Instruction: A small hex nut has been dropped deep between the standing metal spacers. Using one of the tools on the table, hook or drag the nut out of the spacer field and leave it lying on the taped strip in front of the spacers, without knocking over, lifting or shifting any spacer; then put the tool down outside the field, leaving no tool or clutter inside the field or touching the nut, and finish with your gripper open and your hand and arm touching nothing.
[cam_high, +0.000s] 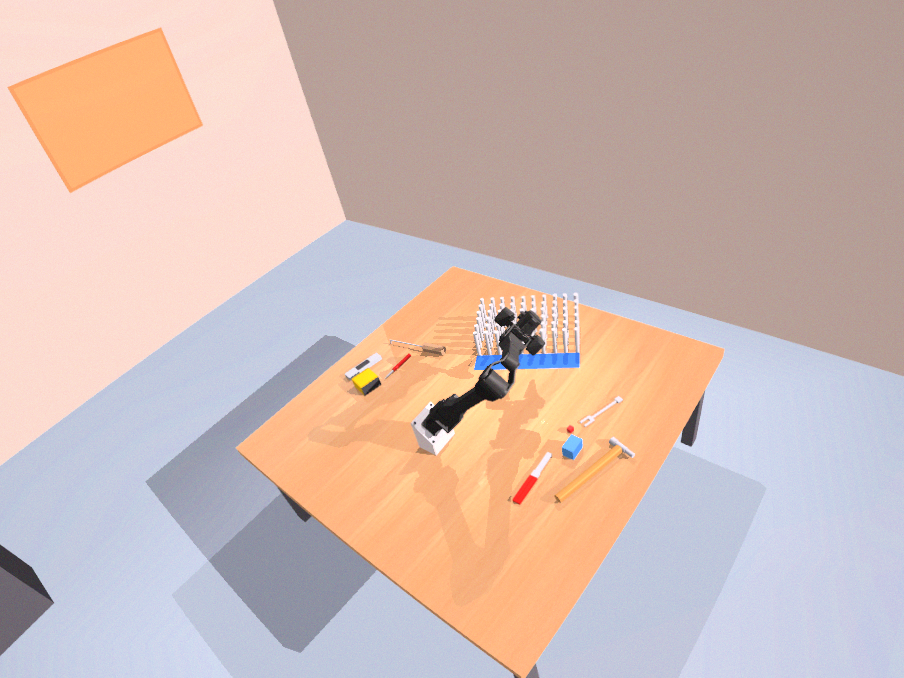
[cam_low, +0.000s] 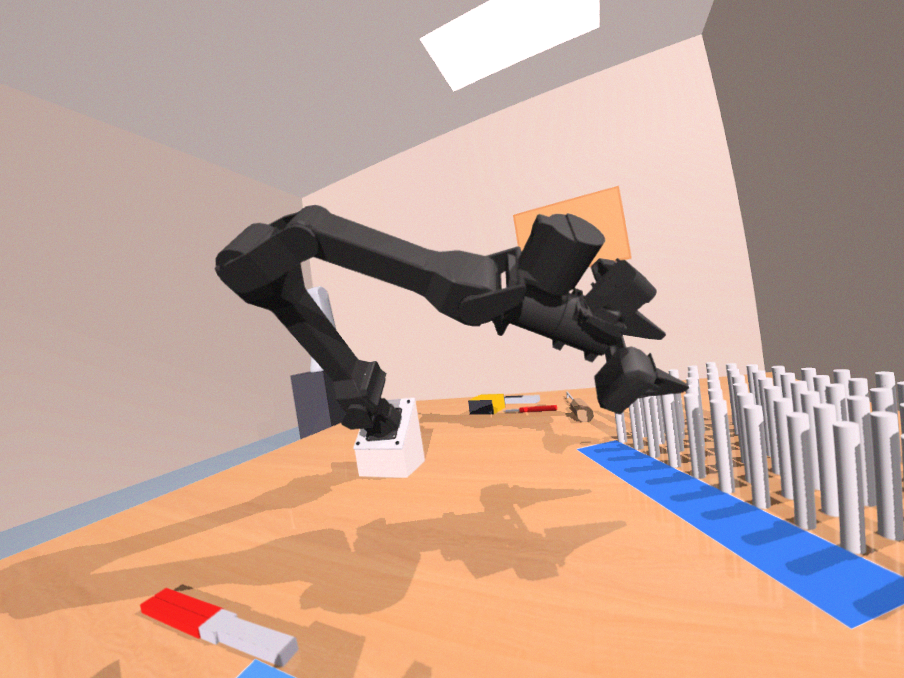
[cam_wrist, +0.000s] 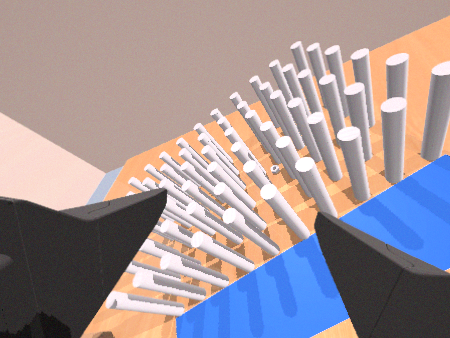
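Light grey spacers (cam_high: 576, 332) (cam_low: 803, 467) (cam_wrist: 320, 192) stand upright in rows behind the blue taped strip (cam_high: 562, 360) (cam_low: 715, 510) (cam_wrist: 235, 310). The small hex nut (cam_wrist: 274, 170) lies among them on the table, seen only in the wrist view. My gripper (cam_low: 675, 361) (cam_wrist: 239, 207) is open and empty, tilted downward above the strip and near the front spacers' tops; its clearance from them is unclear. A thin-shafted tool with a brown handle (cam_high: 432, 351) (cam_low: 580, 410) lies left of the spacers; its tip shape is too small to tell.
At left lie a red-handled screwdriver (cam_high: 401, 361), a grey cutter (cam_high: 357, 368) and a yellow-black tape measure (cam_high: 365, 380) (cam_low: 485, 403). At right lie a wrench (cam_high: 602, 412), a small red cube (cam_high: 570, 429), a blue block (cam_high: 572, 446), a hammer (cam_high: 591, 472) and a red-handled tool (cam_high: 525, 487) (cam_low: 182, 611).
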